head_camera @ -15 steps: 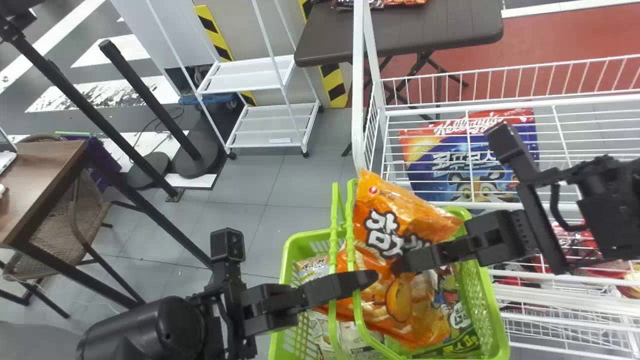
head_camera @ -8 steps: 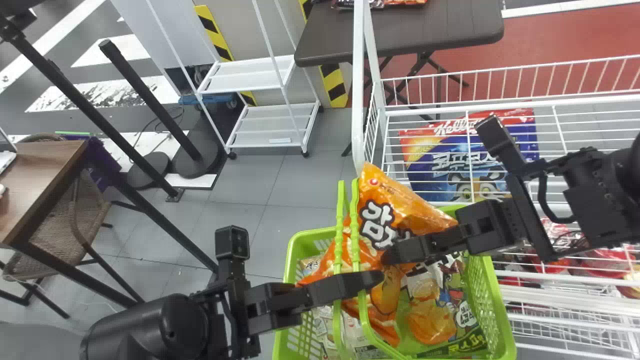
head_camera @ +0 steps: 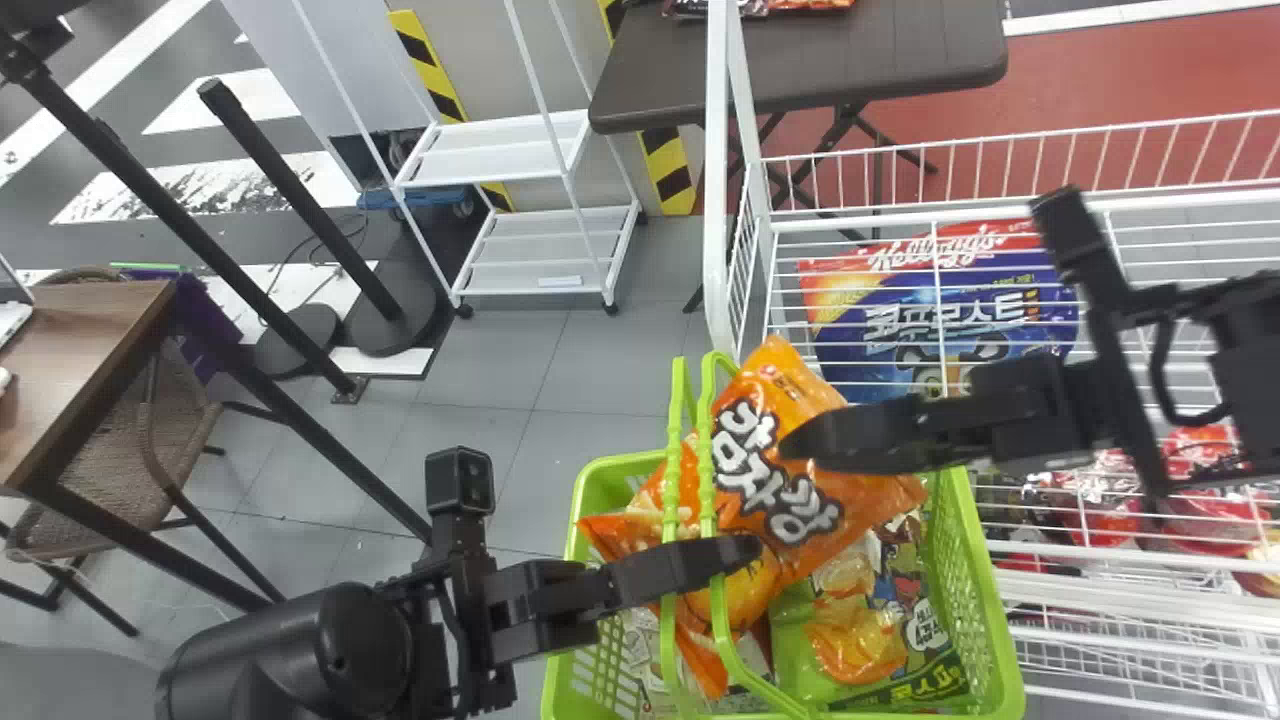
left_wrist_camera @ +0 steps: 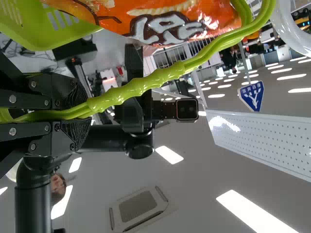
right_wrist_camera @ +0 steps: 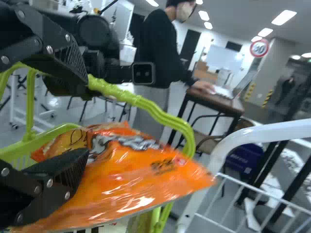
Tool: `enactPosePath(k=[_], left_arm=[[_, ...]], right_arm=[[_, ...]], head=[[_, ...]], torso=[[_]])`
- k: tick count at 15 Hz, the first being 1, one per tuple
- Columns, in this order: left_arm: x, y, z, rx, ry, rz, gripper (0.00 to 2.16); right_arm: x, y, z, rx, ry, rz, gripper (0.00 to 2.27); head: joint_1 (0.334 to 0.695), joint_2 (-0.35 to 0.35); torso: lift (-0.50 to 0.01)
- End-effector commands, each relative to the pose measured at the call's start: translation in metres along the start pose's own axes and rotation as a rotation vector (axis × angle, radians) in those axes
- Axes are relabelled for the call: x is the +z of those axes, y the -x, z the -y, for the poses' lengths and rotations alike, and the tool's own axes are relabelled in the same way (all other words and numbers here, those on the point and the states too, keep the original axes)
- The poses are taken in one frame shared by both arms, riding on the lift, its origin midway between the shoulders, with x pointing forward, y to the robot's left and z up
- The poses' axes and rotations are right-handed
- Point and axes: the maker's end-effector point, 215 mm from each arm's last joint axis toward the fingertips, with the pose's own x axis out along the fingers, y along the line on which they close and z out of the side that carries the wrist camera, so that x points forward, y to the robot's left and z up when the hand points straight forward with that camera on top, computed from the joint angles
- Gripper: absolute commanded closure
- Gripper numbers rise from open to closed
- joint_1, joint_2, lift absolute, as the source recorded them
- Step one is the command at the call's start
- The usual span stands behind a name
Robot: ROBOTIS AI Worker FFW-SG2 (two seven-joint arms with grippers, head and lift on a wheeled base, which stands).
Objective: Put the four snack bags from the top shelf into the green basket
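Orange, glossy plastic: the snack bag point(head_camera: 780, 480) slants under the handles point(head_camera: 672, 490) of the green basket point(head_camera: 985, 590), lower right of centre in my head view, above other packets point(head_camera: 930, 685). I have the left hand point(head_camera: 755, 552) clamped on those handles; my right hand point(head_camera: 790, 442), at centre right, has its fingers apart over the bag.

Head view: wooden desk point(head_camera: 75, 350) at left edge, black posts point(head_camera: 300, 195) upper left. White two-tier cart point(head_camera: 490, 162) upper left of center, dark folding table point(head_camera: 850, 60) top, right of center.
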Motion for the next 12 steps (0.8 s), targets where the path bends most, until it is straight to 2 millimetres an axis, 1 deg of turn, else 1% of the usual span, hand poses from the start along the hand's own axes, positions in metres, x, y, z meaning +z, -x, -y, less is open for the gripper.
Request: enactPosePath(k=[1, 2, 3, 4, 5, 7, 8, 9, 10, 11, 12], left_arm=[[0.001, 0.002, 0.002, -0.007, -0.001, 0.004, 2.15], [0.002, 0.003, 0.002, -0.005, -0.002, 0.006, 2.15], [0.003, 0.005, 0.001, 0.000, -0.006, 0.009, 2.15], [0.005, 0.006, 0.000, 0.007, -0.019, 0.010, 2.15], [0.005, 0.006, -0.002, 0.012, -0.032, 0.008, 2.15], [0.005, 0.008, -0.004, 0.023, -0.046, 0.004, 2.15], [0.004, 0.009, -0.003, 0.025, -0.048, 0.001, 2.15], [0.003, 0.008, -0.001, 0.026, -0.051, -0.004, 2.15], [0.002, 0.009, 0.000, 0.028, -0.052, -0.005, 2.15], [0.001, 0.009, 0.001, 0.029, -0.052, -0.007, 2.15], [-0.001, 0.010, 0.000, 0.032, -0.046, -0.006, 2.15]], right_arm=[[0.012, 0.047, -0.001, -0.030, 0.041, 0.104, 0.06], [0.018, 0.072, 0.000, -0.079, 0.081, 0.149, 0.06], [0.016, 0.099, 0.014, -0.183, 0.117, 0.197, 0.06], [0.008, 0.118, 0.031, -0.310, 0.148, 0.225, 0.06], [-0.009, 0.133, 0.055, -0.430, 0.145, 0.231, 0.05], [-0.059, 0.150, 0.106, -0.621, 0.073, 0.195, 0.05], [-0.057, 0.158, 0.124, -0.698, 0.107, 0.234, 0.05], [-0.037, 0.169, 0.137, -0.793, 0.217, 0.315, 0.05], [-0.011, 0.186, 0.141, -0.889, 0.350, 0.406, 0.05], [0.007, 0.199, 0.145, -0.987, 0.471, 0.465, 0.05], [0.021, 0.211, 0.146, -1.048, 0.554, 0.519, 0.05]], head=[[0.695, 0.350], [0.695, 0.350], [0.695, 0.331], [0.695, 0.306], [0.695, 0.241], [0.695, 0.185], [0.695, 0.156], [0.695, 0.129], [0.695, 0.085], [0.695, 0.060], [0.695, 0.041]], torso=[[0.000], [0.000], [0.000], [0.000], [0.000], [0.000], [0.000], [0.000], [0.000], [0.000], [0.000]])
